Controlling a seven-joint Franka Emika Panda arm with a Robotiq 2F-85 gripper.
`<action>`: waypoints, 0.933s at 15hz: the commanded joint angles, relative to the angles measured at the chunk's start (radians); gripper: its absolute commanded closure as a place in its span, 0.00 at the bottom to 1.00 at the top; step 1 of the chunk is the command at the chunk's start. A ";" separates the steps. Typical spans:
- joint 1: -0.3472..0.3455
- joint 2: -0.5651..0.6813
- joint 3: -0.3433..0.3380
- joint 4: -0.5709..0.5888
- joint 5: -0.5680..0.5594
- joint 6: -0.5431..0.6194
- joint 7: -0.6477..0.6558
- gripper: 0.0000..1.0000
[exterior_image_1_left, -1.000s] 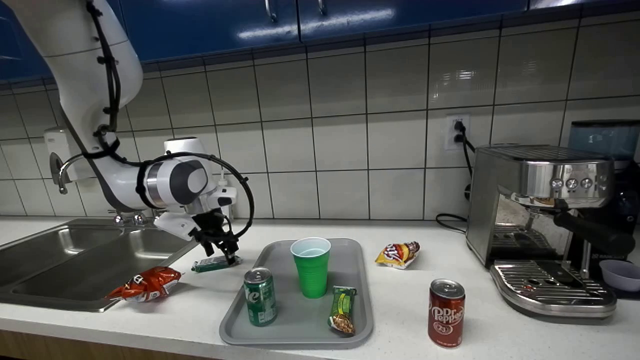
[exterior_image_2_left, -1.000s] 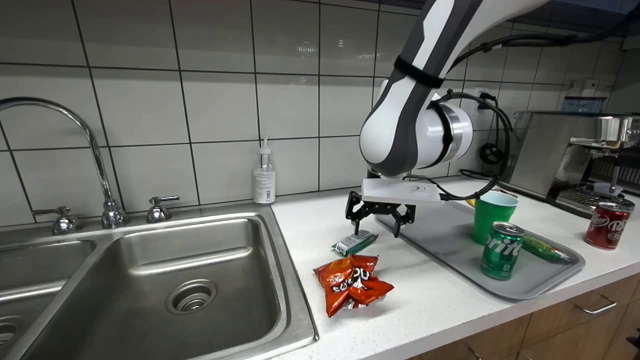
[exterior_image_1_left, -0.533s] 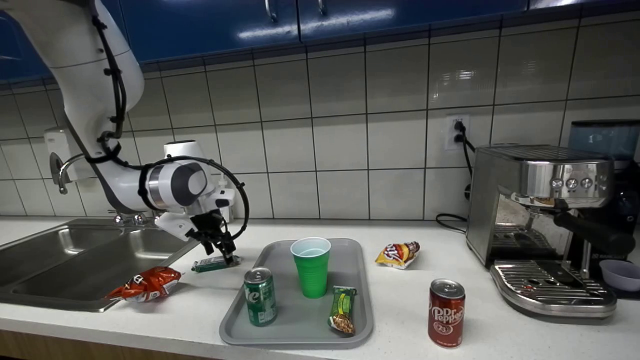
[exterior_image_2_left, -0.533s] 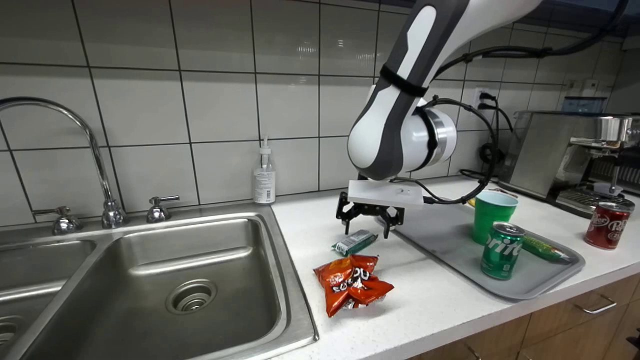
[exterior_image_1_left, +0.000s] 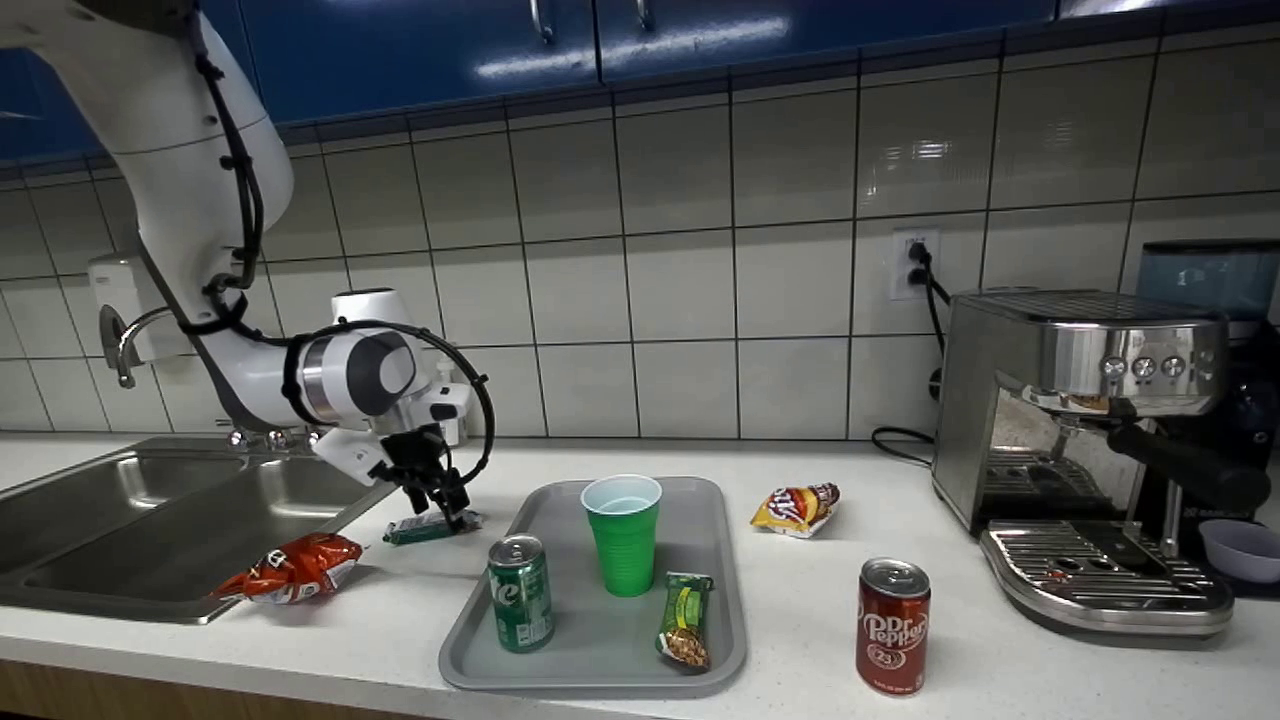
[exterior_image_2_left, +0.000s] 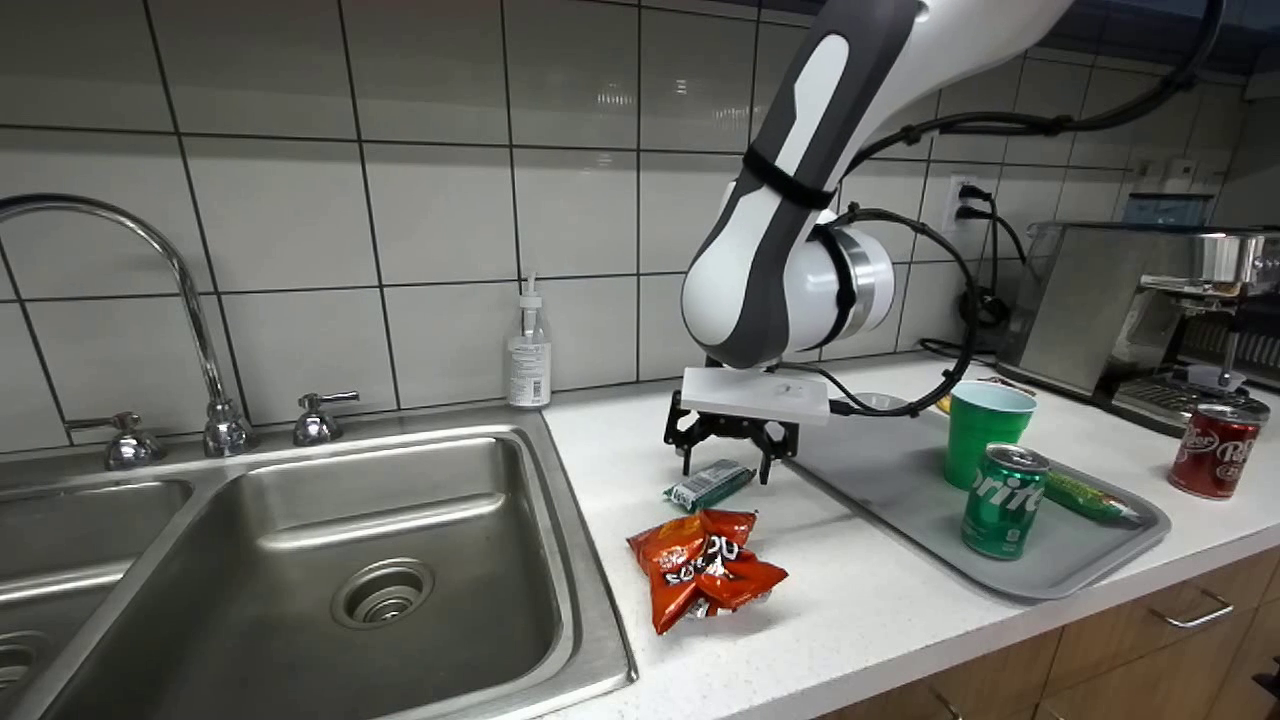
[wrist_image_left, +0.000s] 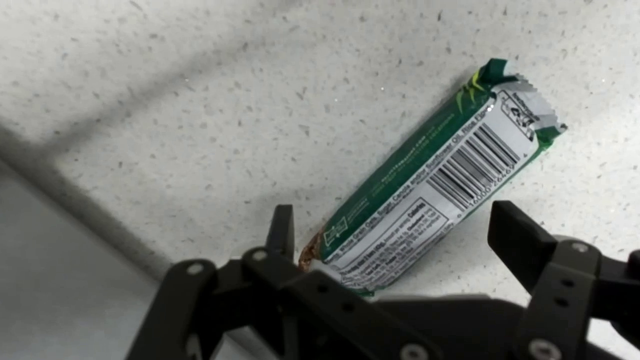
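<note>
Below the gripper (wrist_image_left: 391, 215), whose jaws stand wide apart, I see a green bar (wrist_image_left: 425, 192) with barcode (wrist_image_left: 474, 166) and "Calories"; farther away, a red can (exterior_image_1_left: 892, 635) reads "Dr Pepper".

Green-and-white oblong plastic-wrapped bar (wrist_image_left: 427, 185), barcode (wrist_image_left: 474, 165) upward, on speckled white tabletop (wrist_image_left: 200, 125); black jointed two-fingered hand (wrist_image_left: 395, 222), fingers (wrist_image_left: 520, 245) parted, appearing on either side of the bar.

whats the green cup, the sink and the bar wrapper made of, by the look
Green cup: probably plastic, semi-gloss, with faint ridges around it.
Sink: likely stainless steel, satin, from its soft grey reflections.
Bar wrapper: foil or plastic film, slightly shiny, crinkled with a serrated end.
</note>
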 joint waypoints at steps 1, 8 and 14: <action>0.012 0.012 -0.008 0.035 0.008 -0.042 0.028 0.00; 0.012 0.014 -0.010 0.036 0.007 -0.040 0.033 0.66; 0.013 0.002 -0.015 0.029 0.005 -0.039 0.040 0.87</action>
